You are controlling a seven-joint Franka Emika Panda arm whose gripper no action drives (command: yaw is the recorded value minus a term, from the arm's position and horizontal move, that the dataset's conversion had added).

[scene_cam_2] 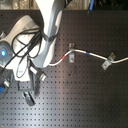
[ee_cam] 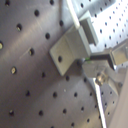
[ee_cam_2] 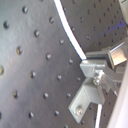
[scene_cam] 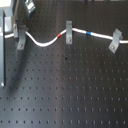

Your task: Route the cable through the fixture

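The white cable (scene_cam: 45,42) runs across the black perforated board. Its red band (scene_cam: 61,36) lies just before the middle clip (scene_cam: 68,31), and its blue band (scene_cam: 88,33) lies just past it. The cable then passes the right clip (scene_cam: 116,41). The fixture (scene_cam: 21,39) is the left grey clip, seen close up in both wrist views (ee_cam: 67,47) (ee_cam_2: 84,99). My gripper (ee_cam: 95,66) (ee_cam_2: 96,67) is right beside it, shut on the cable (ee_cam_2: 70,35). The cable enters the fingers (ee_cam: 102,59) and comes out the other side. In the second exterior view the arm (scene_cam_2: 47,30) hides the gripper's tips.
A tall grey upright piece (scene_cam: 4,50) stands at the first exterior view's left edge. Black wires loop around the arm's wrist (scene_cam_2: 22,45). The board (scene_cam: 65,90) in front of the clips holds only rows of holes.
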